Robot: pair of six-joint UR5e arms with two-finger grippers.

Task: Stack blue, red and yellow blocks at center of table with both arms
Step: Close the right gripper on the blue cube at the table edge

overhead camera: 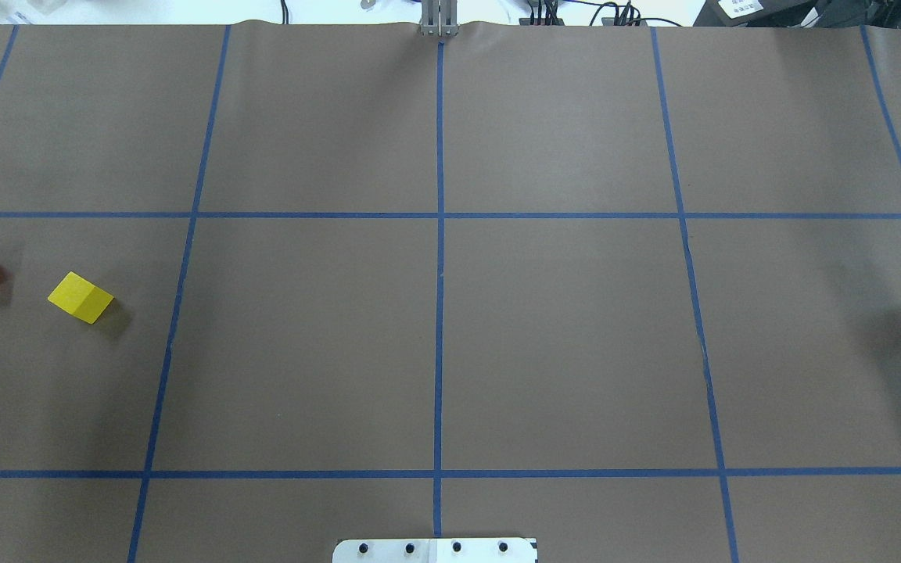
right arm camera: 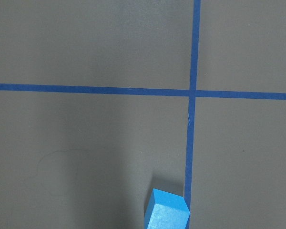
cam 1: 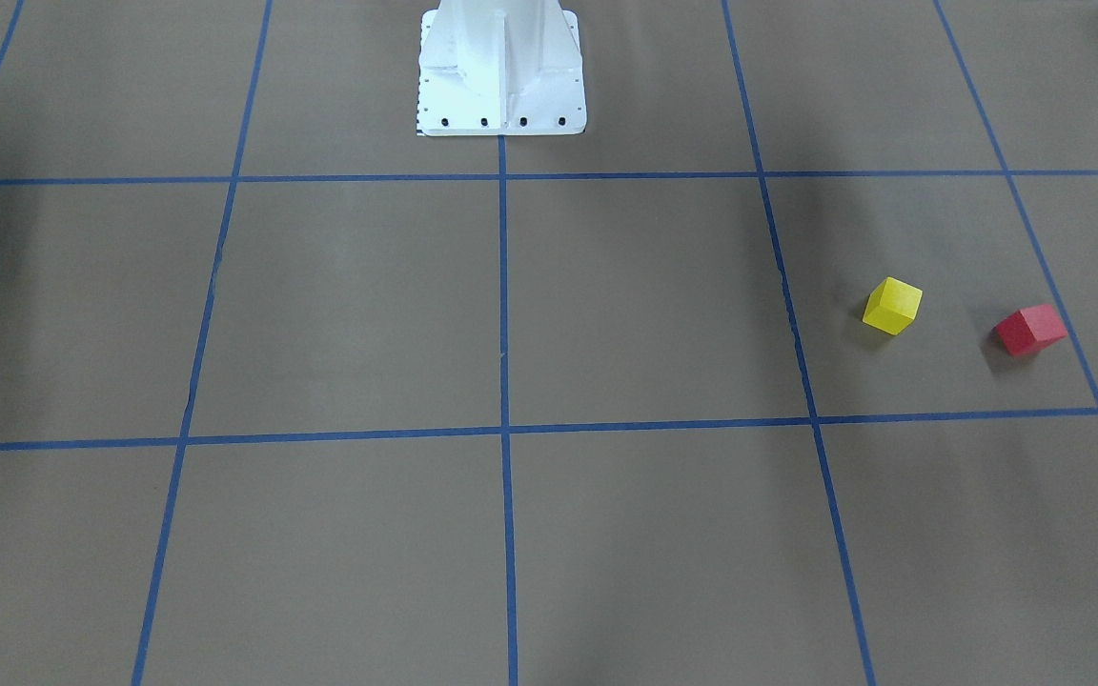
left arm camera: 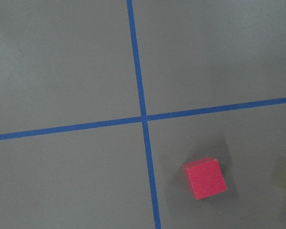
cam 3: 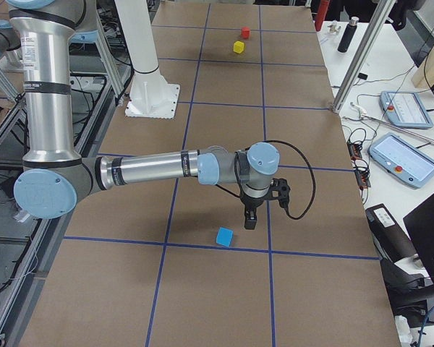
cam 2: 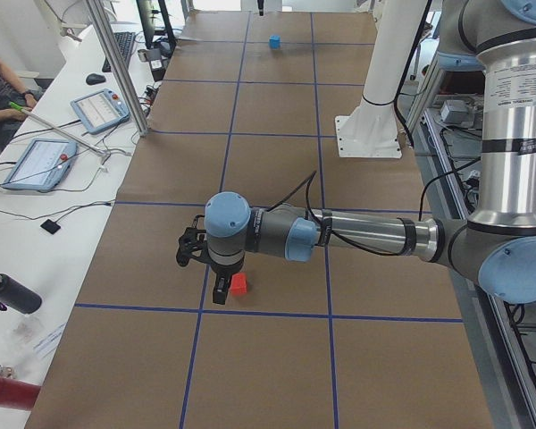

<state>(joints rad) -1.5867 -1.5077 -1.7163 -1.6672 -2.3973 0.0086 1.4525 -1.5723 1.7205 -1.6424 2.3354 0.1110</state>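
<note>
Under my left claw [cam 2: 220,293], seemingly offset a little toward the robot, the red block [cam 2: 239,284] sits on the surface [overhead camera: 302,352], with the yellow block [overhead camera: 80,297] just inward of it. My right claw [cam 3: 251,217] hangs near the blue block [cam 3: 224,236] at the opposite end. Whether either claw is apart or together, I cannot tell.

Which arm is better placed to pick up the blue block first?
Right. The right gripper hangs close beside the blue block; the left gripper is far away, by the red block.
</note>
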